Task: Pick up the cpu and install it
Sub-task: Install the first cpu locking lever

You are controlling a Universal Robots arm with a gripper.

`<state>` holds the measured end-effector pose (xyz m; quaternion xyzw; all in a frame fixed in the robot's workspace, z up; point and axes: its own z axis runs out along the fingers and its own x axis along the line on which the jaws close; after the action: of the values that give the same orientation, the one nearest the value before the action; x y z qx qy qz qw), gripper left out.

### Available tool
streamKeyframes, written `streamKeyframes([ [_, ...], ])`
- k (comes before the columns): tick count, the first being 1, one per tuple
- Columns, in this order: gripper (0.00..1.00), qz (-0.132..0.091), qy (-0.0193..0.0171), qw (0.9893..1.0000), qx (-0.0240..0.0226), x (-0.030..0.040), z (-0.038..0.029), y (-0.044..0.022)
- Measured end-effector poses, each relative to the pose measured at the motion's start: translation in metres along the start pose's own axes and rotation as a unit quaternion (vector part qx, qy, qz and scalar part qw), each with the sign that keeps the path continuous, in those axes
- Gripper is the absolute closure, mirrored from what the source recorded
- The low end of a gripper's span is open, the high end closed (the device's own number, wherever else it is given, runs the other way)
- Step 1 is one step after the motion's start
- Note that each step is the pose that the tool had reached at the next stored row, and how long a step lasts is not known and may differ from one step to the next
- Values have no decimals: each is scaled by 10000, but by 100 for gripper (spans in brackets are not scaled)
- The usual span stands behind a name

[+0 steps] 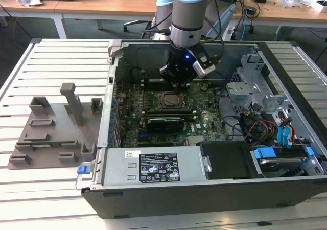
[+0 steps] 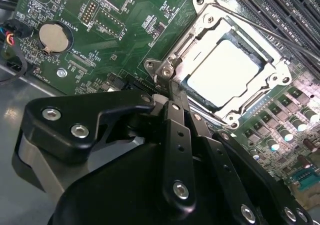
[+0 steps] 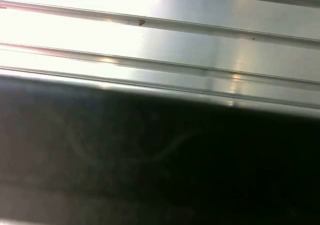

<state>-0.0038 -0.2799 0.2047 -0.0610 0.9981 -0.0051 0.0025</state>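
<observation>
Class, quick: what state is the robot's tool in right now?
Tool: closed, holding nothing, poised beside the cpu, which lies in the socket.

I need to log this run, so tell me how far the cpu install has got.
Done, by the look of it: the cpu lies flat inside the socket frame on the motherboard, pale top up. In hand: nothing visible; the end effector sits just beside the socket in the second wrist view, and above it in the exterior view. Left: whether the socket's retention lever is locked cannot be judged.
</observation>
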Motion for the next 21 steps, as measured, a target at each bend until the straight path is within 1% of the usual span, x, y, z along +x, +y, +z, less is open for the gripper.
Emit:
streamKeyframes([
  [8, 89, 0, 2, 10000, 2, 2, 22, -8],
  [13, 89, 0, 0, 10000, -5, 1, 36, -5],
  [14, 89, 0, -6, 10000, -49, 1, 36, -5],
  [15, 89, 1, -19, 9999, -131, 0, 40, -3],
  [16, 89, 1, -24, 9998, -183, 0, 38, -5],
  [17, 89, 1, -26, 9998, -205, 0, 37, -4],
  [18, 89, 2, -28, 9998, -208, 0, 18, -4],
  [19, 89, 2, -27, 9998, -205, 0, -31, -5],
  [20, 89, 1, -27, 9998, -191, 0, -99, -7],
  [21, 89, 1, -25, 9999, -170, 0, -117, -10],
])
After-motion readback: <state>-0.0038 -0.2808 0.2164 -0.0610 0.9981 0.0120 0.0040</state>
